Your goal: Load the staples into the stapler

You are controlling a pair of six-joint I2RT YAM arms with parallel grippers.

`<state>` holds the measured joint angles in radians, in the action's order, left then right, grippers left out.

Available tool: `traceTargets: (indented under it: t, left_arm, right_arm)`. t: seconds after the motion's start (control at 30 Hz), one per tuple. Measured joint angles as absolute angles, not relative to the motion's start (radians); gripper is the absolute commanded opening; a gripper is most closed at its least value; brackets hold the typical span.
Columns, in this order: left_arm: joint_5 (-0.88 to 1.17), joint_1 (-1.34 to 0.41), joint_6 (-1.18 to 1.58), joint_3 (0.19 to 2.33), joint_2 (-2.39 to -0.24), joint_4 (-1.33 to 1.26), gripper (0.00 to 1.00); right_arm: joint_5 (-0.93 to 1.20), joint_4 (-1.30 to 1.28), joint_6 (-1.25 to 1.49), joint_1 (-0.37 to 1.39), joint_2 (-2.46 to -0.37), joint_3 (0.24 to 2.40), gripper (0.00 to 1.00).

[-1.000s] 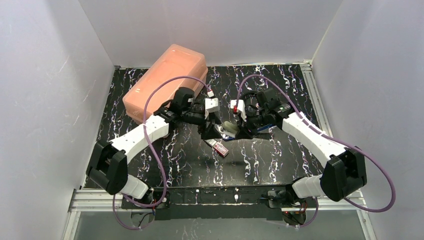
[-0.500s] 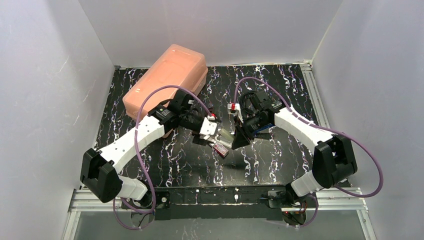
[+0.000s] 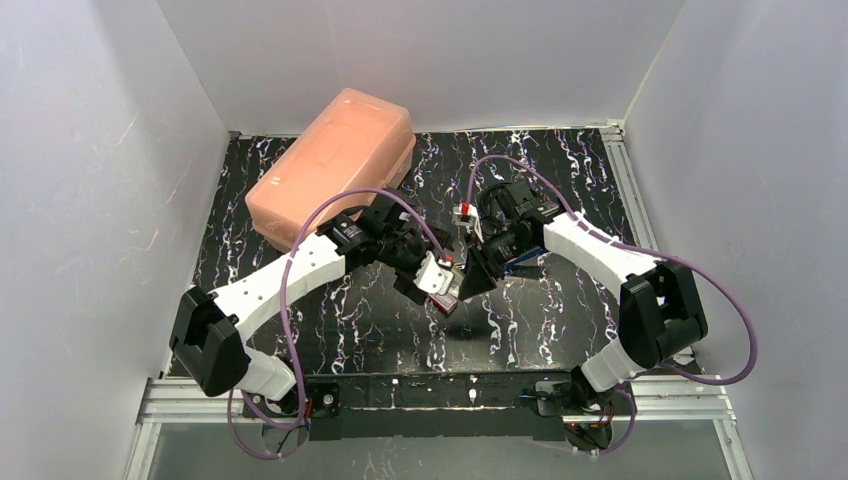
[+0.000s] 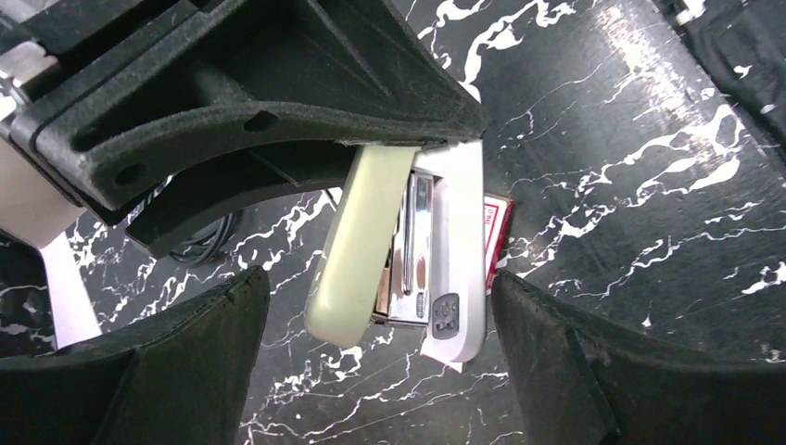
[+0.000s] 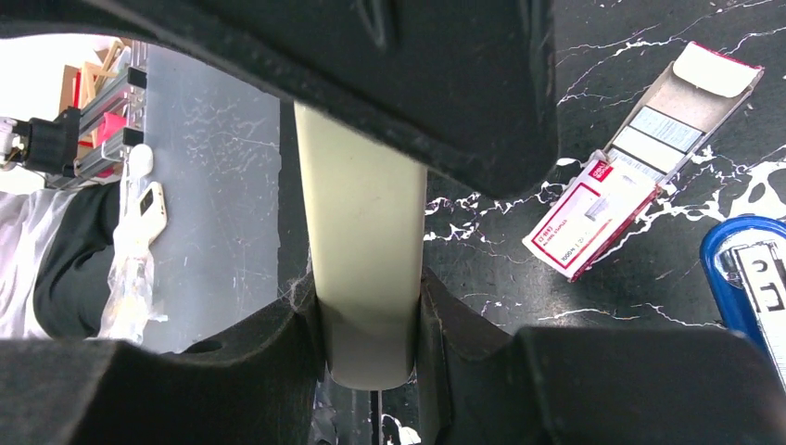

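Note:
My right gripper [image 3: 474, 274] is shut on the rear of the stapler [image 5: 369, 232], a pale green top over a white base with a chrome magazine [image 4: 419, 250], and holds it above the table. My left gripper [image 3: 432, 283] is open, its fingers [image 4: 158, 371] standing on either side of the stapler's front end [image 4: 389, 278] without touching it. The staples [image 5: 640, 158], a small red-edged box with its flap open and grey tray showing, lie on the table just below the stapler [image 3: 446, 302]. Only the box's red edge [image 4: 497, 227] shows in the left wrist view.
A large salmon-pink plastic case [image 3: 335, 165] stands at the back left. A blue object with a metal part [image 5: 749, 273] lies under my right arm [image 3: 522, 255]. White walls enclose the black marbled table [image 3: 560, 320].
My left gripper has turned a good way while staying almost in place. My right gripper has moved a short way sideways and turned, staying at about the same height.

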<state>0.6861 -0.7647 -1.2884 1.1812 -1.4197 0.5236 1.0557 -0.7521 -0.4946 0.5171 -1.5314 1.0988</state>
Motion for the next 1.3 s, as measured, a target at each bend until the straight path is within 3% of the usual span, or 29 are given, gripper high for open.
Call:
traceTargets:
  t: [0.2, 0.27, 0.37, 0.6, 0.63, 0.7, 0.83, 0.9, 1.3]
  left_arm:
    - [0.612, -0.795, -1.293, 1.181, -1.420, 0.496, 0.67]
    - [0.591, -0.805, -1.295, 1.181, -1.420, 0.497, 0.44]
    - [0.558, -0.816, -1.303, 1.172, -1.418, 0.494, 0.00]
    - [0.471, -0.852, -1.315, 1.118, -1.399, 0.454, 0.00]
    - [0.463, -0.855, -1.315, 1.111, -1.399, 0.445, 0.02]
    - [0.446, -0.862, -1.314, 1.092, -1.396, 0.420, 0.33]
    - [0.421, -0.864, -1.288, 1.065, -1.390, 0.377, 0.82]
    - [0.410, -0.865, -1.272, 1.054, -1.388, 0.369, 0.98]
    - [0.461, -0.695, -1.058, 1.004, -1.296, 0.366, 0.98]
  right_arm:
    - [1.060, -0.733, -0.473, 0.517, -1.534, 1.098, 0.01]
    - [1.060, -0.726, -0.466, 0.517, -1.534, 1.098, 0.01]
    - [1.049, -0.720, -0.467, 0.512, -1.534, 1.097, 0.01]
    - [1.027, -0.696, -0.453, 0.513, -1.536, 1.071, 0.01]
    - [1.023, -0.694, -0.451, 0.514, -1.536, 1.069, 0.01]
    - [1.010, -0.692, -0.450, 0.514, -1.536, 1.067, 0.01]
    - [0.984, -0.694, -0.467, 0.514, -1.535, 1.067, 0.01]
    - [0.968, -0.699, -0.480, 0.514, -1.525, 1.067, 0.01]
    - [0.771, -0.824, -0.669, 0.511, -1.384, 1.044, 0.01]
